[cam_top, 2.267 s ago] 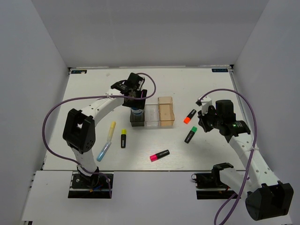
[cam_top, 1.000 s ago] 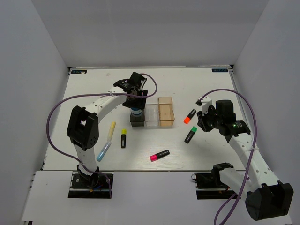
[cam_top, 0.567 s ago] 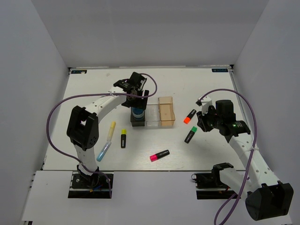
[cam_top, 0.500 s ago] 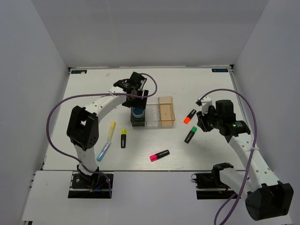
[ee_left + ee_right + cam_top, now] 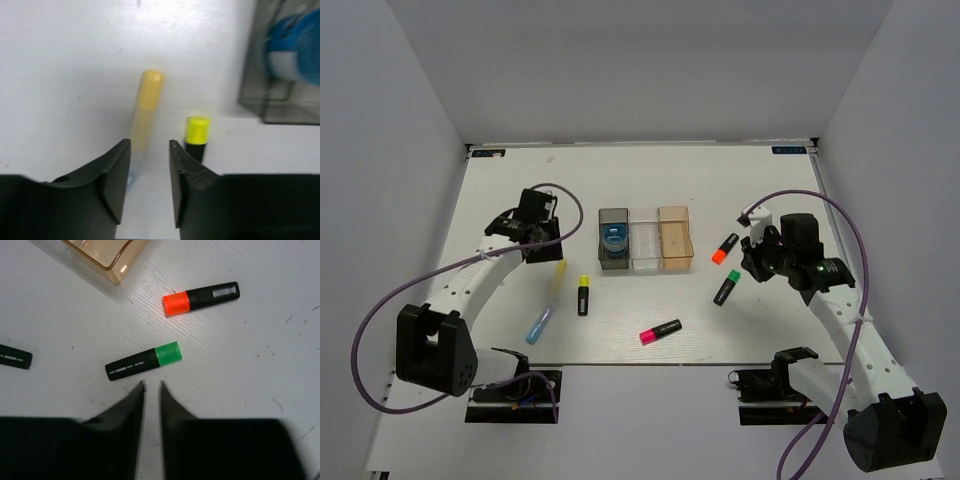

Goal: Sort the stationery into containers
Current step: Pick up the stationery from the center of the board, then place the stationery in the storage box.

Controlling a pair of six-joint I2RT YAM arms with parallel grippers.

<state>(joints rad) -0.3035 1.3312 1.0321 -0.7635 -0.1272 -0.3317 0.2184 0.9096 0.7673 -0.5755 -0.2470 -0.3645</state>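
The blue tape roll (image 5: 613, 239) lies in the smoky dark bin (image 5: 601, 240), leftmost of the three joined containers. My left gripper (image 5: 542, 246) hovers left of the bins. In the left wrist view its jaws (image 5: 150, 145) stand partly open and empty over the table. A pale-yellow pen (image 5: 147, 102) runs under the left finger, and a yellow-capped highlighter (image 5: 196, 133) lies by the right one. My right gripper (image 5: 152, 384) is open by a narrow gap, just short of the green-capped highlighter (image 5: 144, 362). The orange-capped highlighter (image 5: 201, 297) lies beyond it.
The clear bin (image 5: 645, 262) and the orange-tan bin (image 5: 676, 263) hold nothing that I can see. A light-blue pen (image 5: 540, 325) lies near the left arm, and a pink-capped highlighter (image 5: 661, 331) lies near the front. White walls enclose the table on three sides.
My left arm has swung away from the dark bin to the left, leaving the tape roll inside, and its jaws have narrowed. The right arm has stayed put, its jaws slightly wider.
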